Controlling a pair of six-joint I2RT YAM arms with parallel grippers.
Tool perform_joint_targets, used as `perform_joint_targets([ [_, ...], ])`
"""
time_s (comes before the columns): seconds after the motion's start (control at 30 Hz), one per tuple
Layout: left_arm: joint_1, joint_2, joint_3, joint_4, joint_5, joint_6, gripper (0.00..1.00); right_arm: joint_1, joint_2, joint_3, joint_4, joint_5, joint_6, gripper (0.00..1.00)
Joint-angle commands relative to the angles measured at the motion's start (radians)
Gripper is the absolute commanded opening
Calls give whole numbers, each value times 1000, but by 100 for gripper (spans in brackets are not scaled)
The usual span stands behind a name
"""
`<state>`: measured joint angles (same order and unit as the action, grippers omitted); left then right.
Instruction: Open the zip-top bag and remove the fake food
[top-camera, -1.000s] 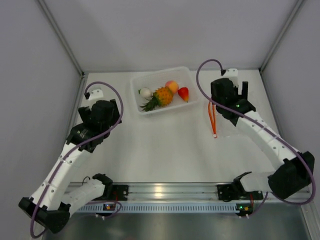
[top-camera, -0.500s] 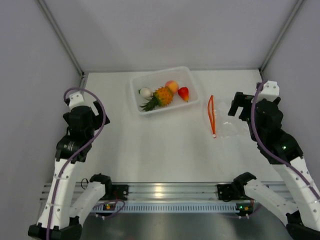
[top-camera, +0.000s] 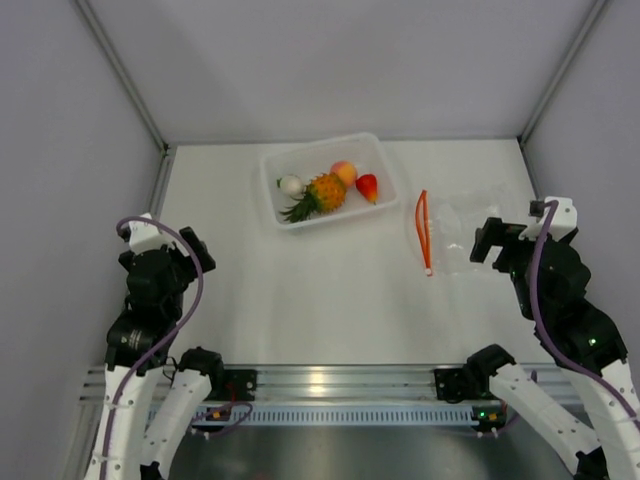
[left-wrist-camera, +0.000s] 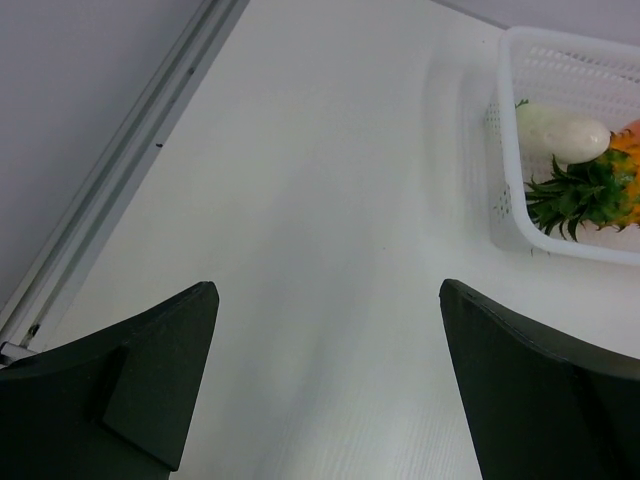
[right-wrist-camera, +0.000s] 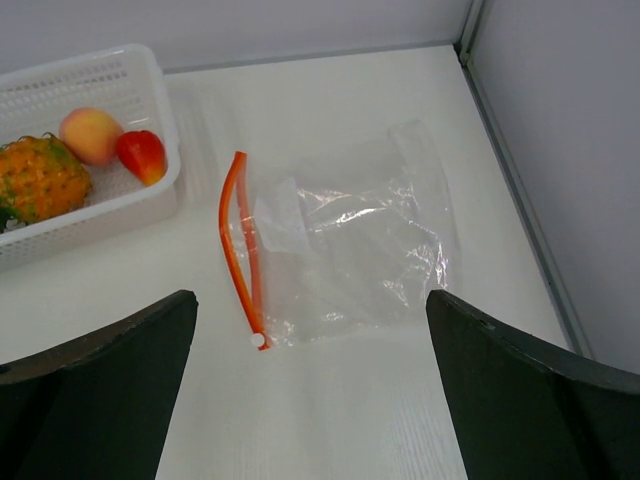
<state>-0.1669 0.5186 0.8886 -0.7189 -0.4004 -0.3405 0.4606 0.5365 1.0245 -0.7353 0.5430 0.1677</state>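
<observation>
The table (top-camera: 300, 310) carries the same layout as a second ago; what has changed is the arms. The left arm (top-camera: 150, 300), which was reaching toward the tray's left side, has pulled back to the near-left corner, and the right arm (top-camera: 560, 300), which was over the bag, has drawn back along the right edge. Both grippers hold nothing: the left gripper (left-wrist-camera: 328, 295) has its jaws spread wide over bare table, and the right gripper (right-wrist-camera: 310, 300) is just as wide, looking down on the bag from the near side. The tray (top-camera: 268, 190) sits at the far edge, near the middle, unmoved. The bag (right-wrist-camera: 370, 250) lies flat near the right edge, apparently empty, and its orange strip (right-wrist-camera: 232, 240) seems parted. The food is all in the tray: pineapple (top-camera: 325, 190), peach (top-camera: 344, 172), red fruit (top-camera: 367, 186) and white vegetable (top-camera: 291, 185). I judge the task finished and the arms retiring to rest.
</observation>
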Motion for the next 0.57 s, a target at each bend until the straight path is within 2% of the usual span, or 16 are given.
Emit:
perform_joint_targets([
  [0.0, -3, -34, -27, 38, 0, -5, 98, 7, -20, -10, -38, -15, -5, 99],
  [0.53, -3, -52, -30, 38, -12, -14, 98, 6, -59, -64, -3, -20, 16, 100],
])
